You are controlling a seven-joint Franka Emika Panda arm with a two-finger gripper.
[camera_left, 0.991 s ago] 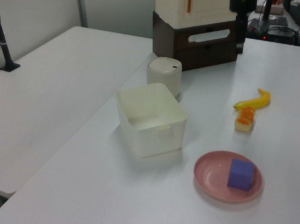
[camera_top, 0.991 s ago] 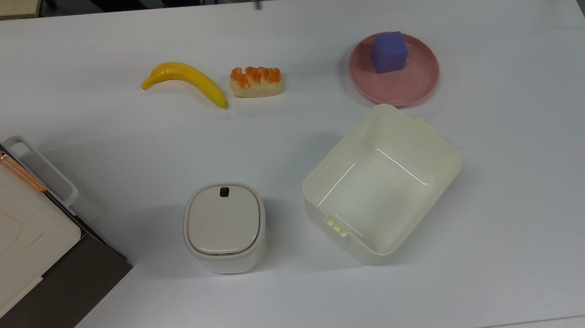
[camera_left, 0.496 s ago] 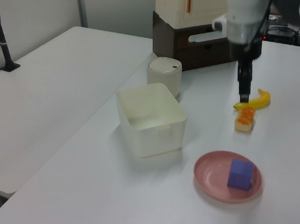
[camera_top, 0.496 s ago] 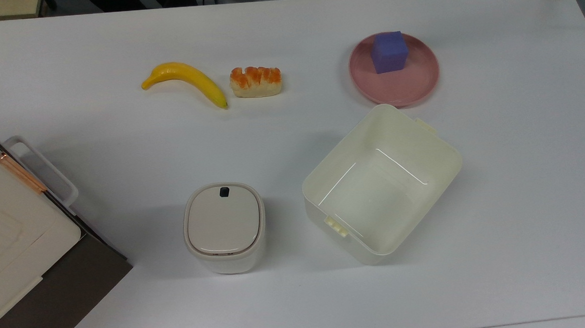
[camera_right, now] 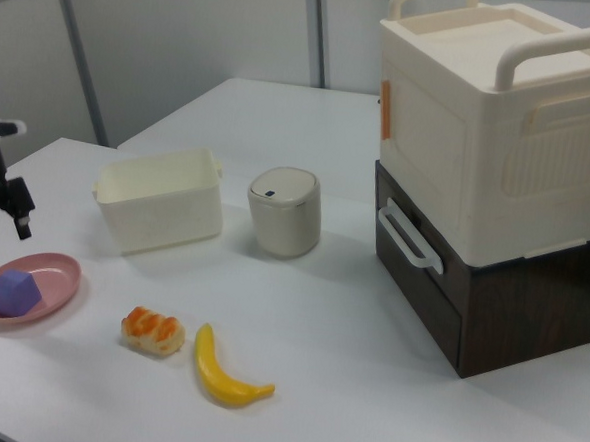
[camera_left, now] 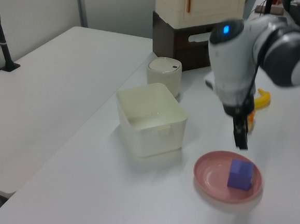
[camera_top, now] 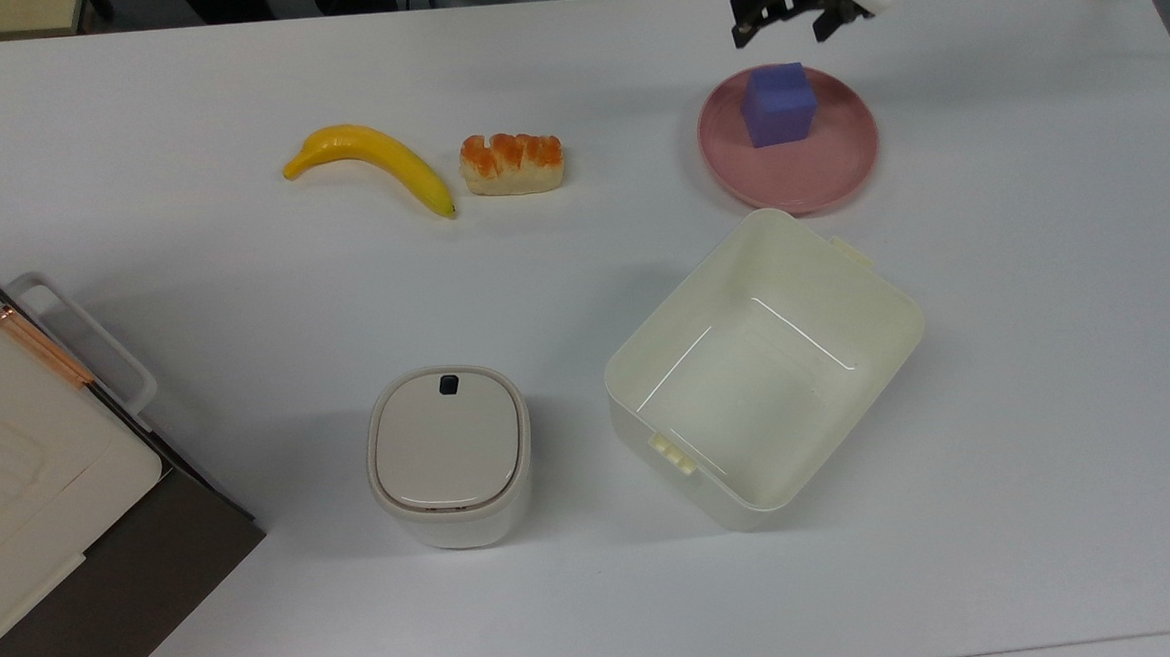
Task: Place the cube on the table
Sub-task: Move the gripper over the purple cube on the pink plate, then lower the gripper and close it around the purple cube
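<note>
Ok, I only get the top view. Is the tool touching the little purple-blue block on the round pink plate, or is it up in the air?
Observer: Up in the air. In the right view the black two-finger tool hangs above the small purple-blue block with a clear gap between them. The block sits flat on the round pink plate.
Operator: And what's that big thing at the top view's left edge?
Observer: The right view shows it from the side. It is a tall cream plastic box with loop handles on top, stacked on a dark brown drawer cabinet.
</note>
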